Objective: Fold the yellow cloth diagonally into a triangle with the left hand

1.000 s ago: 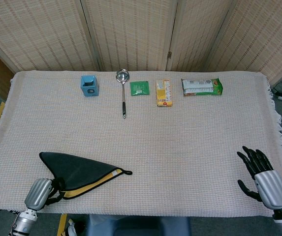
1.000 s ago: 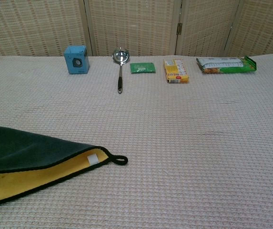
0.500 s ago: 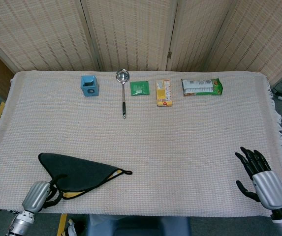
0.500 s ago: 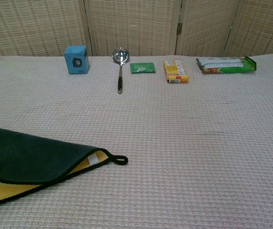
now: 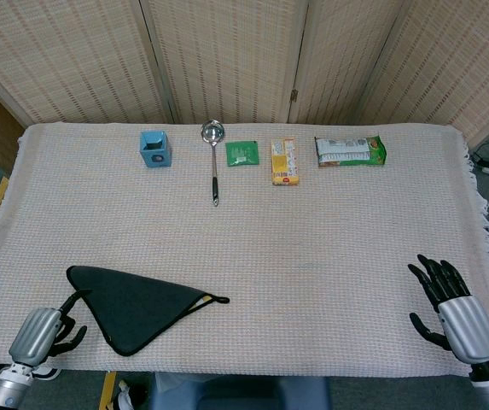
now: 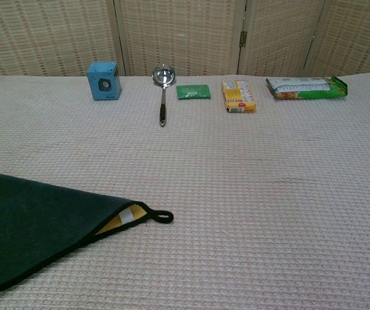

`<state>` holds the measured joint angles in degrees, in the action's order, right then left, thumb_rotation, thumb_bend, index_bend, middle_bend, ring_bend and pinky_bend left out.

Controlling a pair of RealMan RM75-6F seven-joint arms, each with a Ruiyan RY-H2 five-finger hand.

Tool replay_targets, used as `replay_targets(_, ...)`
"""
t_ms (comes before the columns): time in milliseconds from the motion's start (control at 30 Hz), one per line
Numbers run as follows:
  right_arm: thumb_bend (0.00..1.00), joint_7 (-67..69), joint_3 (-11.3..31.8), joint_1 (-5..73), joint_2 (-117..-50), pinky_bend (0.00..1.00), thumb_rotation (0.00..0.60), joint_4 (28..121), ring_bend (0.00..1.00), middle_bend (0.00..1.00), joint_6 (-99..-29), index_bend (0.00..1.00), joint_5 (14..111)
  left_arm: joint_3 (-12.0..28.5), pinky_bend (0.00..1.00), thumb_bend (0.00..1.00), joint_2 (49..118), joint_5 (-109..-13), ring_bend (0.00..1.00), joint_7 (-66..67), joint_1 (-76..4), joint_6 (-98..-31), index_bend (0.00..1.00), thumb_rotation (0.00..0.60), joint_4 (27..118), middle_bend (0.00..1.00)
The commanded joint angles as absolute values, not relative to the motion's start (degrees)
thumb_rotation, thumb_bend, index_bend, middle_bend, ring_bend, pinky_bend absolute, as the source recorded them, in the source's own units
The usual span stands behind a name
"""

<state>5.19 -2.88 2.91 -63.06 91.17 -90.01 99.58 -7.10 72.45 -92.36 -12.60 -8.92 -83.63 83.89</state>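
Note:
The cloth (image 5: pixel 133 303) lies folded as a flat triangle at the front left, dark side up. In the chest view the cloth (image 6: pixel 36 226) shows only a sliver of yellow beside its white tag and hanging loop (image 6: pixel 164 217). My left hand (image 5: pixel 46 329) sits at the table's front edge just left of the cloth, holding nothing; one dark finger reaches toward the cloth's left corner. My right hand (image 5: pixel 445 301) rests at the front right with fingers spread, empty. Neither hand shows in the chest view.
Along the far edge stand a blue box (image 5: pixel 154 148), a metal ladle (image 5: pixel 213 158), a green packet (image 5: pixel 242 152), a yellow box (image 5: pixel 284 161) and a green snack bag (image 5: pixel 350 150). A woven screen backs the table.
The cloth's dark top layer has dropped flat, covering the yellow strip along the front edge. My left hand has let go and drawn back to the left. The right hand stayed still.

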Motion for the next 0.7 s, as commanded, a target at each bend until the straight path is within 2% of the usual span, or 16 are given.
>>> replay_targets(33,0.41,4.65,-2.50,2.70,-63.27,0.00,0.600,91.35,0.00,0.00,-90.50,0.00,99.24,-4.50,0.62,0.41,70.18,-92.31,0.58,-10.18,-7.44,-88.33,0.19,0.600,85.01,0.61)
replay_targets(133,0.41,2.47,-1.22,2.01,-64.10,0.00,0.600,92.23,0.00,0.00,-91.99,0.00,97.80,-1.36,0.28,0.37,68.86,-89.85,0.29,-3.27,-7.23,-90.14,0.19,0.600,85.82,0.34)
replay_targets(233,0.41,-0.27,0.54,1.14,-65.37,0.00,0.600,93.76,0.00,0.00,-94.29,0.00,96.25,1.21,0.05,0.36,67.01,-84.51,0.06,8.05,-6.93,-89.44,0.15,0.600,89.70,0.11)
replay_targets(300,0.41,-2.88,1.24,0.74,-66.45,0.00,0.600,94.29,0.00,0.00,-94.93,0.00,95.40,2.71,0.00,0.35,67.79,-82.83,0.00,12.66,-6.35,-91.24,0.11,0.600,91.50,0.03)
replay_targets(467,0.41,-5.08,0.39,1.48,-66.62,0.00,0.600,94.90,0.00,0.00,-91.30,0.00,94.50,1.73,0.00,0.30,67.11,-84.83,0.00,14.51,-5.96,-91.23,0.08,0.600,94.57,0.01)
replay_targets(700,0.41,-5.43,0.21,2.52,-66.17,0.00,0.600,95.80,0.00,0.00,-88.35,0.00,93.68,-0.80,0.00,0.30,62.95,-84.28,0.00,6.78,-6.91,-83.82,0.07,0.600,98.02,0.01)
